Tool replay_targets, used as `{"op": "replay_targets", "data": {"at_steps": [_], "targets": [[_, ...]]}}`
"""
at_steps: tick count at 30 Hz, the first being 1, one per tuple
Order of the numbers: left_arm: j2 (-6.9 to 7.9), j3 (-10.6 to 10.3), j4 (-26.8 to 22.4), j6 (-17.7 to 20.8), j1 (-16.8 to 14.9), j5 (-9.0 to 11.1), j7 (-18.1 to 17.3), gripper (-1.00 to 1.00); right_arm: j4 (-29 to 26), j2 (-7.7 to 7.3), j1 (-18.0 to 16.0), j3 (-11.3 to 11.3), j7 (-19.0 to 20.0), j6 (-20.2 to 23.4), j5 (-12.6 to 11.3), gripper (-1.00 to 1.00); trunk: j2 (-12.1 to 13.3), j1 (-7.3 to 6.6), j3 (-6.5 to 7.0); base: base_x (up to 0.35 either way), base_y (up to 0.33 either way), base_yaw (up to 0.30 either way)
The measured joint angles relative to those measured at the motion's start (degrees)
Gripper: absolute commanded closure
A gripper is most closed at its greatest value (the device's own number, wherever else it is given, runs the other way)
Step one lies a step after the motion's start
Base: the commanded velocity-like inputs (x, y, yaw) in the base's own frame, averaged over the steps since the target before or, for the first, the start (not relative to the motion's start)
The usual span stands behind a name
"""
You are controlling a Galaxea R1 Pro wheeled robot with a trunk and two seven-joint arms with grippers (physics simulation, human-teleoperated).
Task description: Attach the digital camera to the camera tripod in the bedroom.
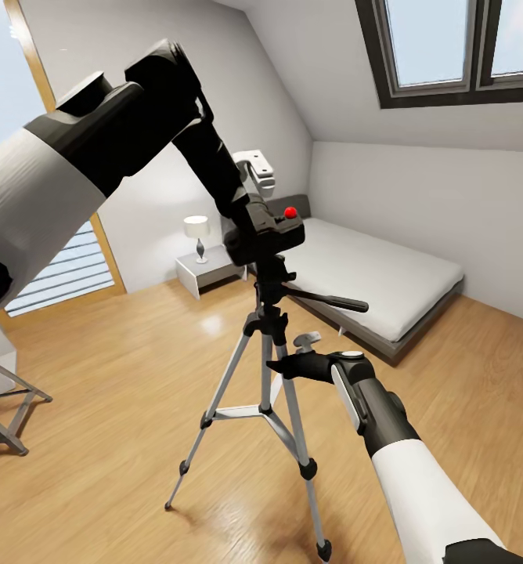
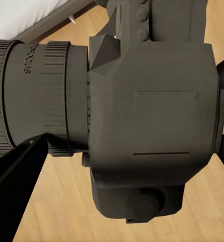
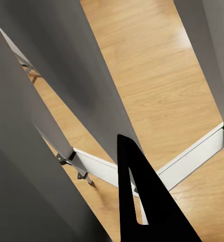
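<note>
The digital camera (image 1: 273, 233), black with a red button (image 1: 290, 212), sits on top of the camera tripod's pan head (image 1: 271, 276). My left gripper (image 1: 252, 227) is shut on the camera's body. In the left wrist view the camera (image 2: 152, 101) and its lens loom close, beside one dark finger (image 2: 13, 189). The camera tripod (image 1: 294, 427) stands upright on the wood floor, its handle (image 1: 332, 301) pointing right. My right gripper (image 1: 279, 364) is closed against an upper leg. In the right wrist view a finger (image 3: 142, 201) lies against the grey legs (image 3: 81, 75).
A grey low bed (image 1: 379, 274) stands behind the tripod, with a white nightstand (image 1: 203, 274) and lamp (image 1: 197, 231) to its left. A grey metal stool (image 1: 3, 407) is at the left edge. A skylight (image 1: 449, 47) is set in the sloped ceiling.
</note>
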Motion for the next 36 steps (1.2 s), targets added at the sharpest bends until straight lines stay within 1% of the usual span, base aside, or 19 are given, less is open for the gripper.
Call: {"op": "replay_targets", "data": {"at_steps": [6, 13, 16, 22, 36], "targets": [[-0.12, 0.07, 2.3, -1.44, -0.05, 0.14, -0.02, 1.0, 0.01, 0.01, 0.0, 0.04, 0.0, -0.01, 0.02, 1.0, 0.0, 0.0, 0.0, 0.0, 0.0, 0.0], [-0.97, 0.14, 5.74, -2.4, -0.07, 0.22, 0.11, 1.0, 0.01, 0.01, 0.0, 0.04, 0.0, -0.01, 0.03, 1.0, 0.0, 0.0, 0.0, 0.0, 0.0, 0.0], [-1.22, 0.14, 6.51, -3.77, -0.08, 0.45, 0.14, 1.0, 0.02, 0.01, 0.0, 0.04, 0.0, -0.02, 0.03, 1.0, 0.0, 0.0, 0.0, 0.0, 0.0, 0.0], [-1.49, 0.18, 7.01, -5.98, -0.08, 0.74, 0.15, 1.0, 0.04, 0.02, -0.01, 0.0, 0.0, -0.04, 0.03, 1.0, 0.0, 0.0, 0.0, 0.0, 0.0, 0.0], [-2.0, 0.2, 5.94, -6.84, -0.09, 0.69, 0.35, 1.0, 0.04, -0.01, -0.01, -0.03, 0.0, -0.05, -0.02, 1.0, 0.0, 0.0, 0.0, 0.0, 0.0, 0.0]]}}
